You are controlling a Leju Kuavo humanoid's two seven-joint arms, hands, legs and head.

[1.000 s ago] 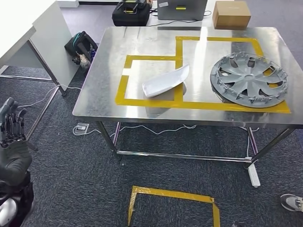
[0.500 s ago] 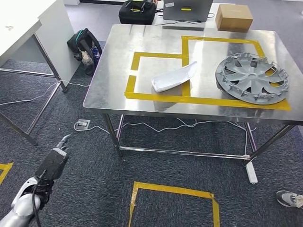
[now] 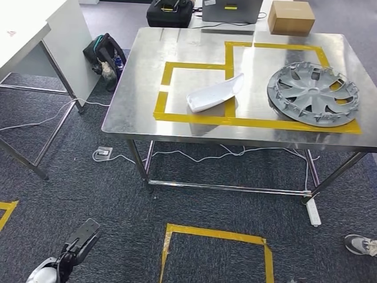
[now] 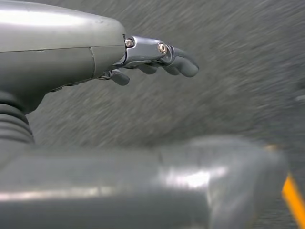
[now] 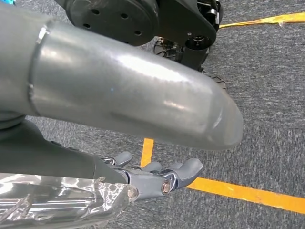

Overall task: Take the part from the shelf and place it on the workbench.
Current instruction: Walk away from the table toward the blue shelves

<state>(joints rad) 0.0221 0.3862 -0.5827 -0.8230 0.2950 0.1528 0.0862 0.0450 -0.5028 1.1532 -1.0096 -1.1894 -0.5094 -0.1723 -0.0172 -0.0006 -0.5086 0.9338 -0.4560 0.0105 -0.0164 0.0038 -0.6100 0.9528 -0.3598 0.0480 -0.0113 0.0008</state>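
The steel workbench [image 3: 133,100] stands ahead on dark carpet, its top marked with yellow tape outlines [image 3: 162,94]. Largest of the items on it is a grey wheel cover [image 3: 313,94], lying flat in the right-hand outline. The white part [image 3: 216,92] lies on the bench near the middle, across the tape strip that divides the two outlines, well apart from both hands and just left of the wheel cover without touching it. Beyond the bench's far edge sit a black case [image 3: 170,12], a grey laptop-like unit [image 3: 230,10] and a brown cardboard box [image 3: 291,16]; no writing on any of them can be read. A white table [image 3: 40,35] stands to the left with a dark bag [image 3: 103,54] on the floor beside it, and white cables [image 3: 195,158] run under the bench. A yellow tape outline [image 3: 213,240] marks the floor near the robot, and a shoe [image 3: 360,244] shows at the lower right edge. The left hand [image 3: 82,237] hangs low over the carpet; the left wrist view shows its fingers [image 4: 158,52] extended nearly straight, apart from the thumb, holding and touching nothing. The right hand [image 5: 118,138] hangs over the carpet, its fingers [image 5: 172,174] stretched out with only a slight curl, the thumb clear of them, holding nothing.
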